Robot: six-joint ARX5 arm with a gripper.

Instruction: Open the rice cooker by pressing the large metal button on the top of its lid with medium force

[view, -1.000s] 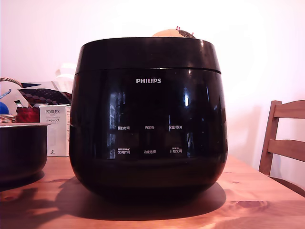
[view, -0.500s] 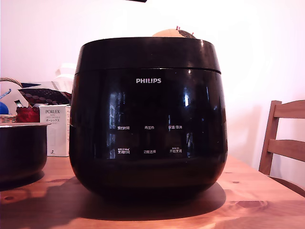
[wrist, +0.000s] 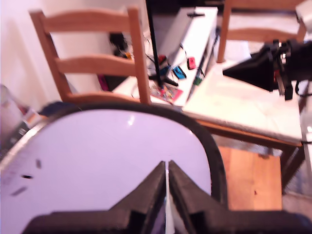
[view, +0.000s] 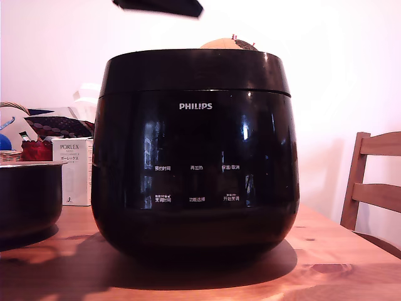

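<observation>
The rice cooker [view: 194, 157], glossy black with a white PHILIPS logo, fills the middle of the exterior view on a wooden table [view: 338, 251]. Its lid [view: 194, 72] is down. The lid's top [wrist: 107, 156] shows in the wrist view as a shiny pale surface with a dark rim. I cannot pick out the metal button in either view. My gripper [view: 160, 6] hangs as a dark shape at the top edge of the exterior view, well above the lid. In the wrist view the gripper [wrist: 166, 170] has its two black fingers together with only a thin slit between them, holding nothing.
A dark metal-rimmed pot [view: 25, 194] and a white PORLEX box [view: 74, 169] stand at the exterior view's left. A wooden chair [view: 373, 182] is at its right. The wrist view shows another chair [wrist: 92, 58] and a black robot arm beyond the cooker.
My gripper has come down into the top of the exterior view; one second ago it was out of sight. The cooker and lid have not moved.
</observation>
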